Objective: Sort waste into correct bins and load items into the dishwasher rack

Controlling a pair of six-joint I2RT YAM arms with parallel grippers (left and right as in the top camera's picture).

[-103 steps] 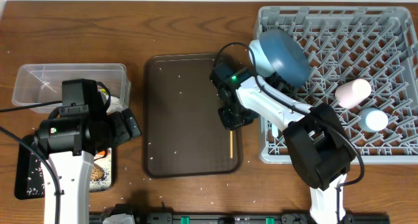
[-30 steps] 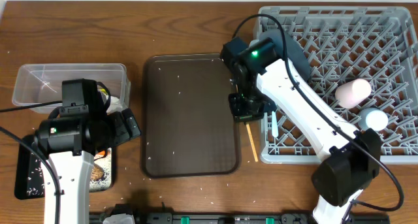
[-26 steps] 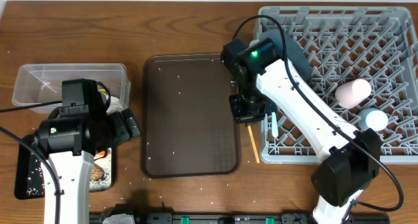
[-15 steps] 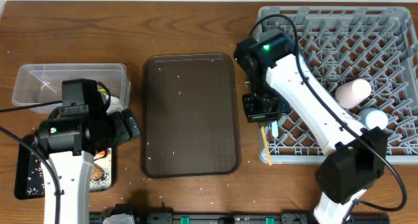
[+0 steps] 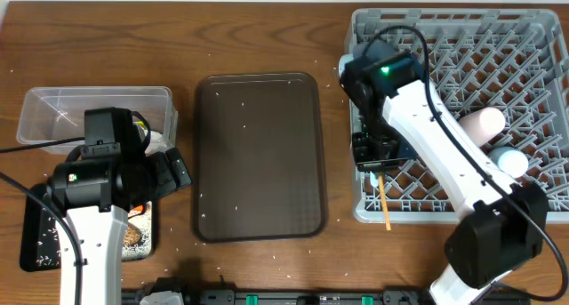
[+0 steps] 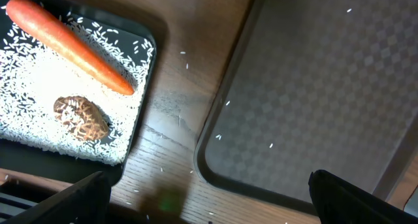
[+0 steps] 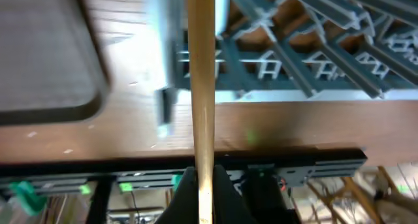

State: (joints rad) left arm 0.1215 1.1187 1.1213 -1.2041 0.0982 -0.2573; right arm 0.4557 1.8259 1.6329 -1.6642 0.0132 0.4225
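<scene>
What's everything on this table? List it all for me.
rack: one, grey, right.
pink cup: one, pink, in rack.
blue cup: one, light blue, in rack.
chopstick: one, wooden, over rack's near edge.
serving tray: one, brown, centre.
tub: one, clear, far left.
black tray: one, black, near left.
carrot: one, orange, in black tray.
lump: one, brown, beside carrot.
rice: many grains, white, black tray.
left arm: one, white-black, jaws open.
right arm: one, white-black, jaws gripping chopstick.

The left arm covers most of the black tray; the right wrist view blurs the rack.
</scene>
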